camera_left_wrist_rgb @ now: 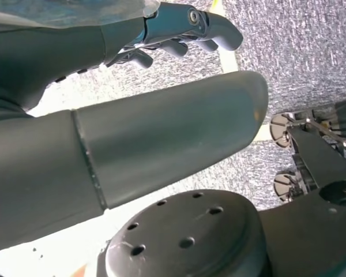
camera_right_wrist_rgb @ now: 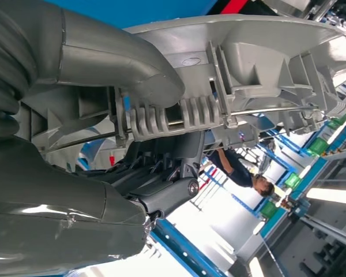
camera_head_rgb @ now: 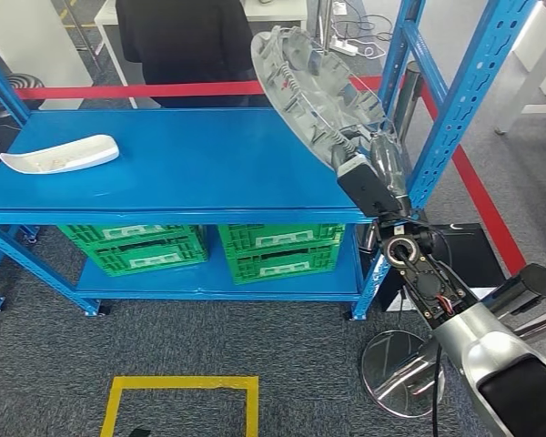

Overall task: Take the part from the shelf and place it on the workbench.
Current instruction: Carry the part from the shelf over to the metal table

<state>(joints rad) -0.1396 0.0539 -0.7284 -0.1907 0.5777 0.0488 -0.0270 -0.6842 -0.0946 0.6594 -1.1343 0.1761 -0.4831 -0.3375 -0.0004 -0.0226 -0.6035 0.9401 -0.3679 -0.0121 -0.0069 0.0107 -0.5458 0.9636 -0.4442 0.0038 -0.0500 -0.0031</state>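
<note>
Right hand [camera_head_rgb: 373, 177] gripping part [camera_head_rgb: 311, 82], fingers seemingly hidden.

I stand in a workshop or factory floor: blue steel shelving [camera_head_rgb: 456, 100], green plastic crates [camera_head_rgb: 280, 250], grey carpet with yellow floor tape [camera_head_rgb: 181, 387].

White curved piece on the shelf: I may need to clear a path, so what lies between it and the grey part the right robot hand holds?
In the head view, only bare blue shelf top separates the white piece from the grey part.
</note>
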